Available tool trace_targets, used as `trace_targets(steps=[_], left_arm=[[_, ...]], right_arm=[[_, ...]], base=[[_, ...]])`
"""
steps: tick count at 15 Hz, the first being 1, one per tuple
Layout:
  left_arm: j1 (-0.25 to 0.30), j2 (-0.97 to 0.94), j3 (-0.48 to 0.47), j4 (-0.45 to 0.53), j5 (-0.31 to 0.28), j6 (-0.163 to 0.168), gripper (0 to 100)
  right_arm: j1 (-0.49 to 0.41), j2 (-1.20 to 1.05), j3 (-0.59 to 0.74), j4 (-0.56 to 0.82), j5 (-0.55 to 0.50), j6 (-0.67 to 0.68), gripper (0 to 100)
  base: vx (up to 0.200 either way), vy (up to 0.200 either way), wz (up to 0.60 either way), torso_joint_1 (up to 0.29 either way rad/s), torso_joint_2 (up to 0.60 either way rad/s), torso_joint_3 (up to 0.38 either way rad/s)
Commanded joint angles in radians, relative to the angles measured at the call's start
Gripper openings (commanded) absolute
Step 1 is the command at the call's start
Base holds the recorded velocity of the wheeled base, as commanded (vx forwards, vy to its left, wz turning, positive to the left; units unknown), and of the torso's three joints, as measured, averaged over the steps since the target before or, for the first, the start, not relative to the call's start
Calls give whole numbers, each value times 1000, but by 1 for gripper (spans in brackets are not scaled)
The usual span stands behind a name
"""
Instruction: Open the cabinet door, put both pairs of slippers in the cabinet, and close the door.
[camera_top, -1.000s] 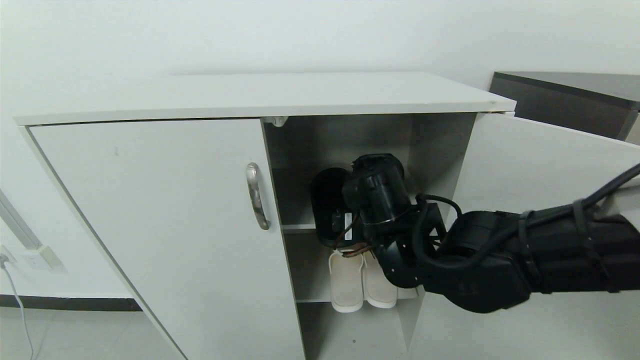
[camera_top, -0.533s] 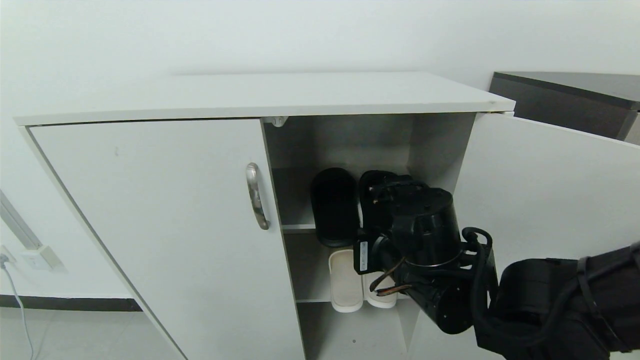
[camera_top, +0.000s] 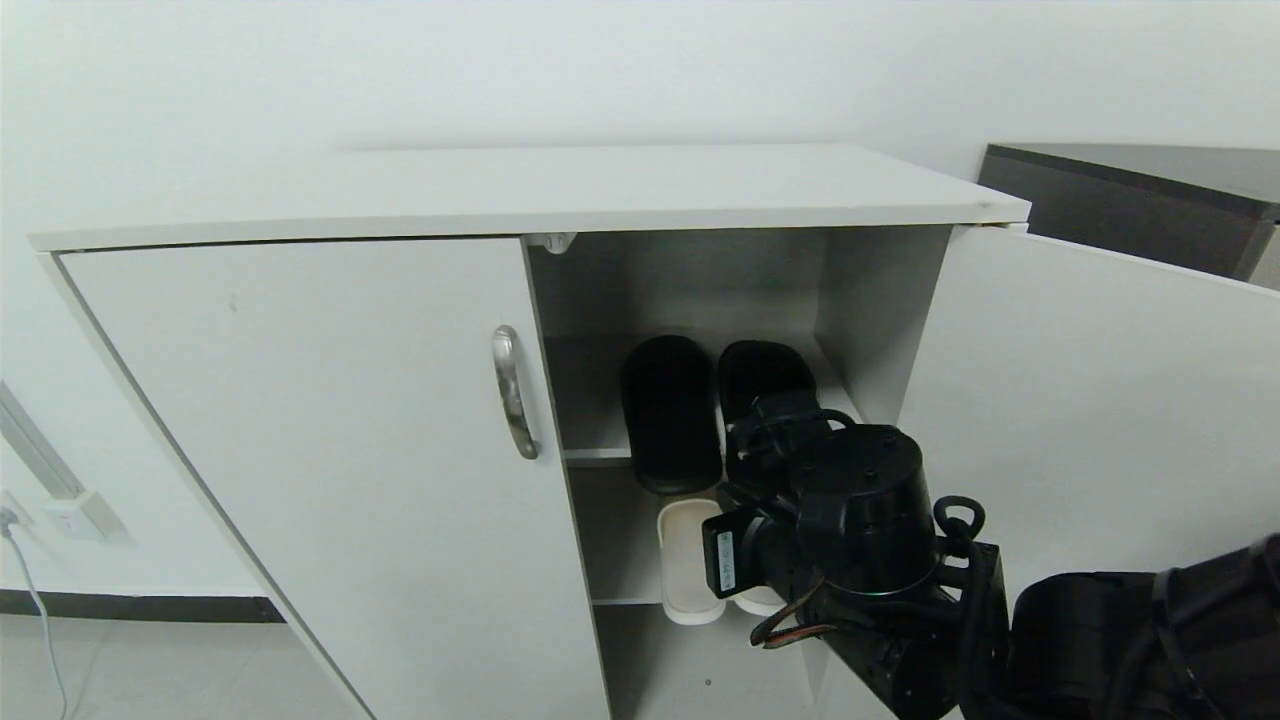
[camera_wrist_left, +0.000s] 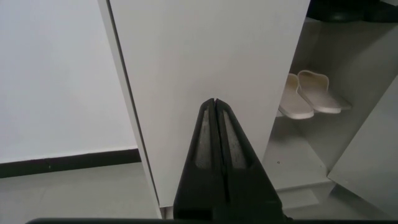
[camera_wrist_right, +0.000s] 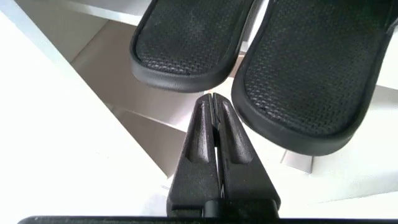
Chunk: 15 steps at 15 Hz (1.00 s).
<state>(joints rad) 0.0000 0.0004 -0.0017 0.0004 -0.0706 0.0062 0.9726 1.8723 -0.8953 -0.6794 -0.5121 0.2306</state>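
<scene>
Notably, right gripper (camera_wrist_right: 213, 99) and left gripper (camera_wrist_left: 214, 102) are pressed together; white slippers (camera_top: 686, 560) partly hidden.

Nothing here you can actually read. The only bit of print is a small white sticker (camera_top: 725, 565) on the side of the right arm (camera_top: 870, 520), near its wrist end. It sits just in front of the open half of the cabinet (camera_top: 600, 190), and whatever's on it is too small to make out.
</scene>
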Motion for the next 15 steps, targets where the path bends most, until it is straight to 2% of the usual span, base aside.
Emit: trace_targets(steps=[1,2,15], left_arm=[[0,1,0,0,0,0,0],[0,1,0,0,0,0,0],[0,1,-1,0,0,0,0]], right_arm=[[5,7,1,0,-2,1,0],[8,7,1,0,-2,1,0],[8,7,21,0,-3,1,0]], base=[[0,0,0,0,0,0],[0,0,0,0,0,0],[-200,0,0,-1,3,4]])
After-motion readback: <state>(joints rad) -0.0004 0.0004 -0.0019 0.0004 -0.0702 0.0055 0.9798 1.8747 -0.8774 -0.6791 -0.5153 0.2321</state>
